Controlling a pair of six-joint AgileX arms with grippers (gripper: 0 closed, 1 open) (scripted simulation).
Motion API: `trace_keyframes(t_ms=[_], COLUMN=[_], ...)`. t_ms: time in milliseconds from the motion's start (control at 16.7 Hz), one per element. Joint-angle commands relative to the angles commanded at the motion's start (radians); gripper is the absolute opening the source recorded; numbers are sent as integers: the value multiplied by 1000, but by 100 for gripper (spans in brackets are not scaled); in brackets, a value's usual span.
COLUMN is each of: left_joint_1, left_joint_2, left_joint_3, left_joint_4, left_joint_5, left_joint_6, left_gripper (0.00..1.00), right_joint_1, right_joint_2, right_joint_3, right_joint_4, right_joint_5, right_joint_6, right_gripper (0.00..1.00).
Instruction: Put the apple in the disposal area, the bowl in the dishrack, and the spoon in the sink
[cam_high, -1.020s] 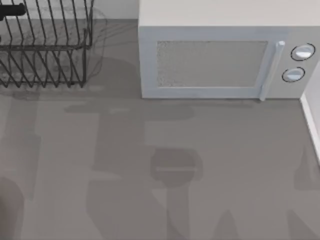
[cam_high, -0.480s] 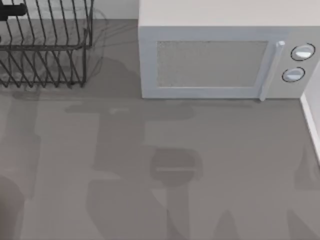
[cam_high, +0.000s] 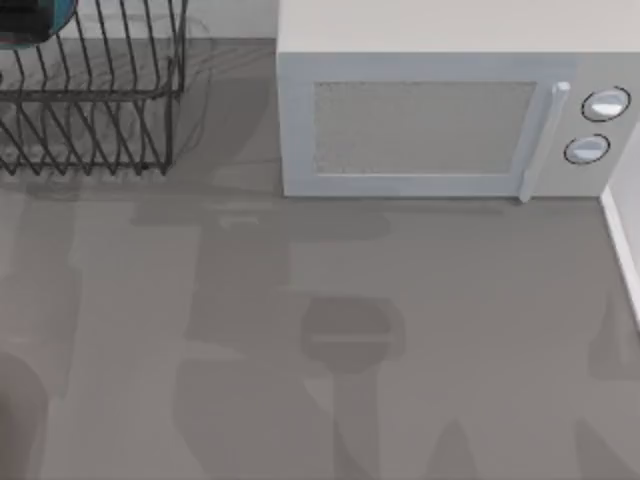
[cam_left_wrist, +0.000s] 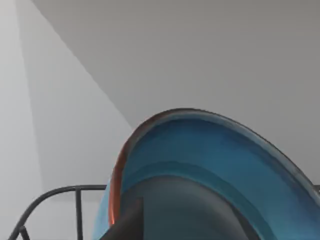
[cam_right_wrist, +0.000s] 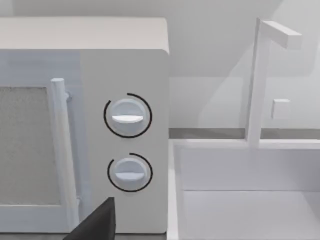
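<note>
The bowl (cam_high: 58, 14), blue-teal inside, hangs at the top view's far-left corner over the black wire dishrack (cam_high: 95, 95). My left gripper (cam_high: 20, 38) is a dark shape against it. In the left wrist view the bowl (cam_left_wrist: 215, 150) stands tilted on edge with its reddish-brown rim showing. A dark finger (cam_left_wrist: 175, 210) lies across its inside, and a rack wire (cam_left_wrist: 60, 192) runs behind the bowl. A dark part of my right gripper (cam_right_wrist: 97, 222) shows before the microwave, with the white sink (cam_right_wrist: 240, 210) beside it. The apple, the spoon and the disposal area are out of view.
A white microwave (cam_high: 440, 110) with two knobs stands at the back, right of the dishrack. The sink's rim (cam_high: 622, 250) runs along the table's right side, and a white faucet (cam_right_wrist: 257, 80) rises behind the basin. Grey countertop (cam_high: 320, 340) spreads in front.
The bowl has come into view at the far-left corner above the dishrack, where only the dark left gripper showed before. Nothing else has moved.
</note>
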Motion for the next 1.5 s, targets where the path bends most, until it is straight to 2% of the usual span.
trace_keyframes(t_ms=[540, 780, 1080, 1500], left_joint_1=[1, -5, -16, -42], left_joint_2=[-10, -137, -498, -1208], left_joint_3=[-5, -73, -261, -626], left_joint_4=[-5, -65, -234, -565], left_joint_5=[0, -9, -33, -70], left_joint_6=[-1, -10, -10, 19], left_gripper=[100, 100, 100, 100], right_joint_1=[0, 0, 0, 0], right_joint_2=[0, 0, 0, 0], right_joint_3=[0, 0, 0, 0], right_joint_4=[0, 0, 0, 0], right_joint_5=[0, 0, 0, 0], right_joint_6=[0, 0, 0, 0], right_gripper=[100, 100, 100, 100])
